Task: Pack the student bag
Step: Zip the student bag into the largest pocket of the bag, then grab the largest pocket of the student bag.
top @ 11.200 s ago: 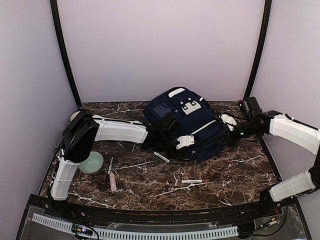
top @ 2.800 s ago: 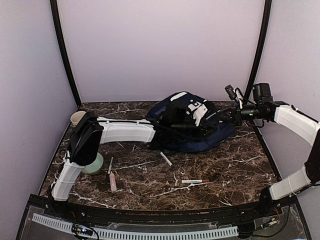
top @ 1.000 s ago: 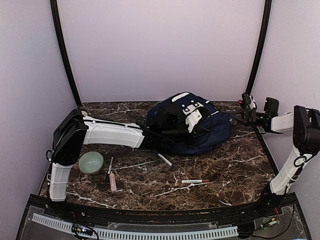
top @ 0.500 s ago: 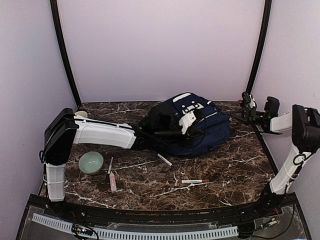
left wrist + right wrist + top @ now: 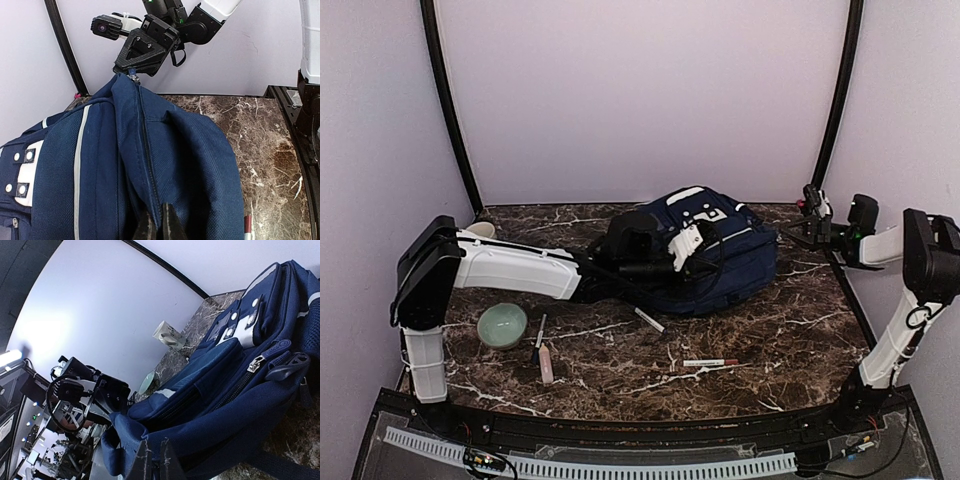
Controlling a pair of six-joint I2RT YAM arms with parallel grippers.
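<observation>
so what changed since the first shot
The student bag, flat before, is now tipped up and stretched between the left tool and right tool, both shut on its zipper edge. Left arm drew back left, right arm swung right. Bowl and marker stayed.

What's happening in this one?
Both arms are on the student bag, which lies on the marble table. The left gripper is shut on fabric beside the zipper. The right gripper pinches the bag's opposite end. A green bowl and pen-like items lie loose on the table, not yet packed.
</observation>
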